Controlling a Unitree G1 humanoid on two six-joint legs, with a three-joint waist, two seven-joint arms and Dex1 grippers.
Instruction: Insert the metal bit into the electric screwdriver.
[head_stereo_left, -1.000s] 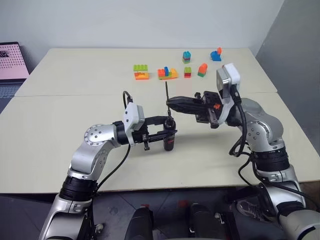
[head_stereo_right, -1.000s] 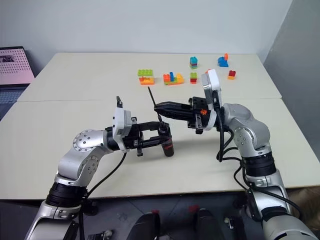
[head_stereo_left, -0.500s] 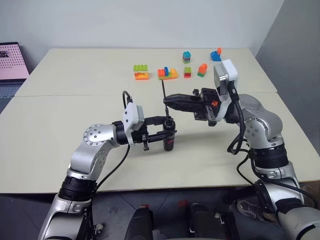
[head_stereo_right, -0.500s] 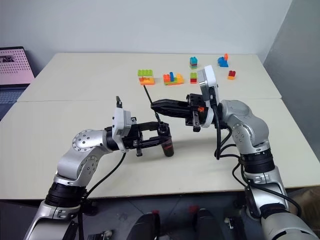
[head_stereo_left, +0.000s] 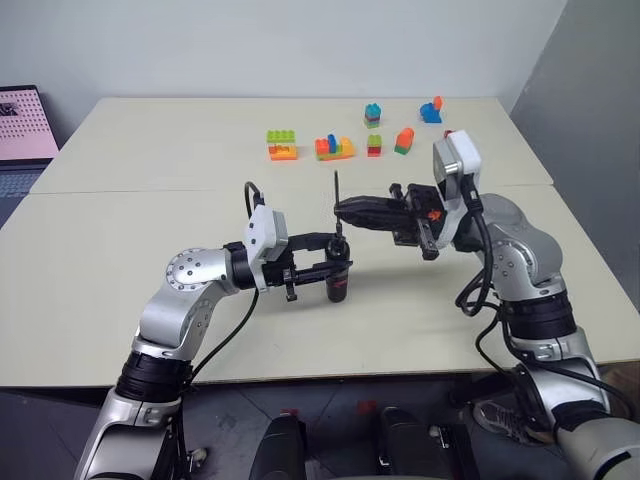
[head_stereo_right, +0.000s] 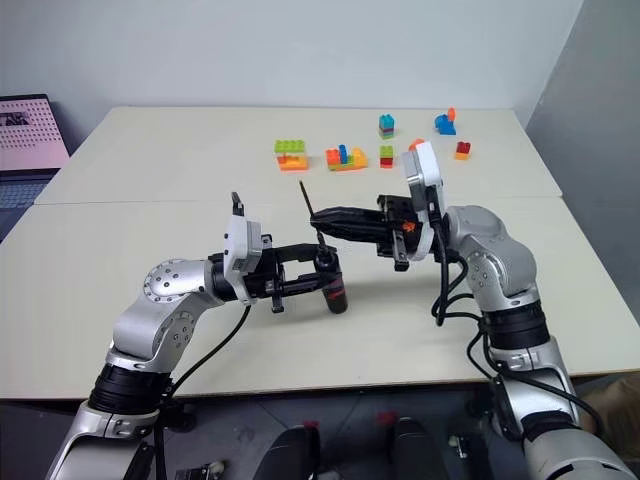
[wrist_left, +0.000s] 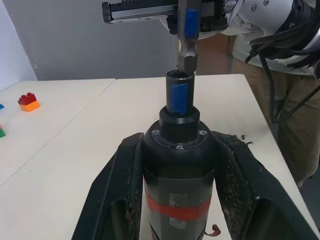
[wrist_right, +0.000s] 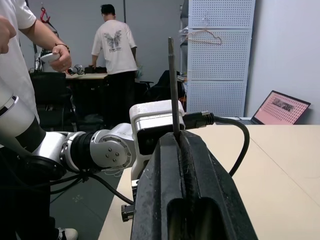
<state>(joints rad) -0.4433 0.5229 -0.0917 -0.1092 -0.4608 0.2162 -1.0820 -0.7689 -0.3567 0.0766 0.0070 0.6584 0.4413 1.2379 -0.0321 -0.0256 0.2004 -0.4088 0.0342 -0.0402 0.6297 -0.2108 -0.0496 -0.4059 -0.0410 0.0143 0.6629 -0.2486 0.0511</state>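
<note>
Presently the electric screwdriver (head_stereo_left: 339, 277) is held upright above the table (head_stereo_left: 120, 250), pinched about its black body by the left gripper (head_stereo_left: 335, 255), with the red band showing just below the fingers in the left wrist view and the open socket turned upward. The metal bit (wrist_left: 187, 42) is clamped near its middle by the right gripper (head_stereo_left: 340, 209), whose fingers are pressed together on it, and it is kept roughly vertical with its hexagonal lower end at the socket's mouth; whether it has entered cannot be told. The bit is judged to be light, stiff and smooth, so it is liable to swivel or slide between narrow pads if pushed off-axis; a hold close to the inserted end would be steadier. The screwdriver is judged heavier and rigid, and is best gripped across its thick barrel, as it is now.
</note>
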